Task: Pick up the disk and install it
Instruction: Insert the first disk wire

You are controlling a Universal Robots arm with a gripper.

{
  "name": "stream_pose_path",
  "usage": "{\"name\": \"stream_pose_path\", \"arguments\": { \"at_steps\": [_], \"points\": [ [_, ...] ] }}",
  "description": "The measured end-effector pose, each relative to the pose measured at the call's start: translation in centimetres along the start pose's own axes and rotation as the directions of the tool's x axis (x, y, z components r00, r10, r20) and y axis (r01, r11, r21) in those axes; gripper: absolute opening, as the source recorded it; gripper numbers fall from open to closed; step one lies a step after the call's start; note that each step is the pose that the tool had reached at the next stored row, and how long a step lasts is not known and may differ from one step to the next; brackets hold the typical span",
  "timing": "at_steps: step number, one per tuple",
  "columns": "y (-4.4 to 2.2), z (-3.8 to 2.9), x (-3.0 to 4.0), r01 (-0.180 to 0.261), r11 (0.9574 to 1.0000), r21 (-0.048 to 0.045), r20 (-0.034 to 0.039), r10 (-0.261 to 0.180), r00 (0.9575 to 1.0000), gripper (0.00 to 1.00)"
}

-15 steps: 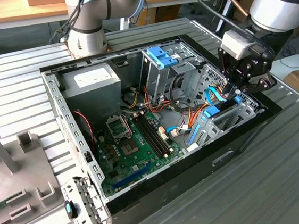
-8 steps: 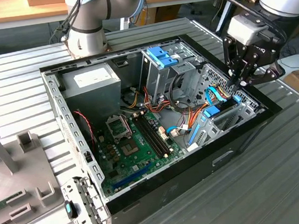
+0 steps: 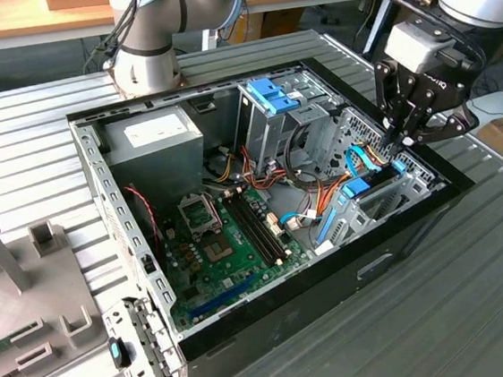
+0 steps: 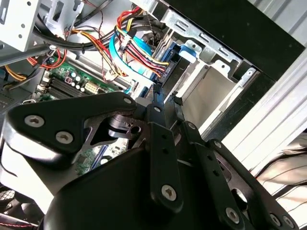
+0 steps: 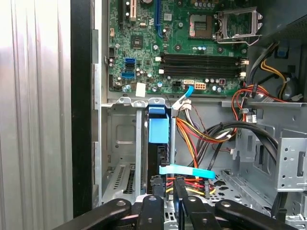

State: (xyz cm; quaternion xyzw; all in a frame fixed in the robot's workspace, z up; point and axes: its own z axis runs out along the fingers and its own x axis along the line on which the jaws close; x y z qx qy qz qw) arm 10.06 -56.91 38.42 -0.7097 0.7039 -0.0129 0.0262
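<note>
An open case point(image 3: 266, 241) lies on its side on the ribbed metal surface point(image 3: 41, 156), board point(image 3: 230, 245) facing up. The tool point(image 3: 406, 139) hangs over the case's corner at the exterior view's right, fingertips just above the drive bay point(image 3: 374, 198) there — at about 3 o'clock from the board.

The disk point(image 5: 158, 143) stands on edge in that bay, set in its slot: in the first wrist view a dark slab with a blue rail point(image 5: 158, 127) along its visible end, sheet-metal walls on both sides. In the exterior view the disk point(image 3: 379, 186) shows as a dark edge with blue ends, directly beneath the tool.

In both wrist views the black fingers point(image 4: 160, 143) sit close together, narrow, with nothing between them — the tips point(image 5: 178, 184) hover just over the disk's edge, beside a light-blue cable point(image 5: 186, 170) that crosses it. Whether they touch the disk cannot be told.

A grey power supply point(image 3: 152, 140) sits at 11 o'clock from the board, and a metal cage point(image 3: 271, 119) with a blue latch point(image 3: 270, 92) at about 1 o'clock.
</note>
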Motion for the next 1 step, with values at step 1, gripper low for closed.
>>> {"name": "stream_pose_path", "arguments": {
  "at_steps": [1],
  "points": [
    [0.00, 0.00, 0.00, 0.000, 1.0000, -0.0001, 0.0000, 0.000, 1.0000, 0.24]
  ]
}}
